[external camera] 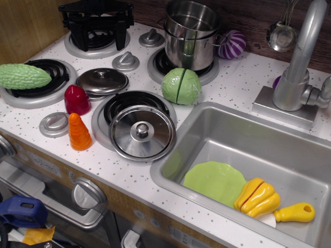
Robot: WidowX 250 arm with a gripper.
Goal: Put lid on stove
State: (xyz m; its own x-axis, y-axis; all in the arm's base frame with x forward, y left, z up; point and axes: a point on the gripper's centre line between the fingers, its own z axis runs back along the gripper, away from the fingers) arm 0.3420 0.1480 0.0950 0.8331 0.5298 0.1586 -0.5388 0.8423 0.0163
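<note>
The lid (102, 81), small, domed and dull grey with a centre knob, lies on the white speckled stove (139, 64) in the middle, between the four burners. A larger, shinier flat lid (142, 133) with rings rests half over the front right burner. My black gripper (99, 40) hangs over the back left burner, behind and a little left of the small lid and apart from it. Its two fingers stand spread and nothing is between them.
A green gourd (23, 76) lies on the front left burner. A red piece (77, 99) and an orange carrot (79, 132) stand in front of the small lid. A green cabbage (181, 86), a steel pot (191, 33) and a purple onion (231, 44) are to the right. The sink (289, 139) holds a green plate (214, 182) and yellow toys (257, 196).
</note>
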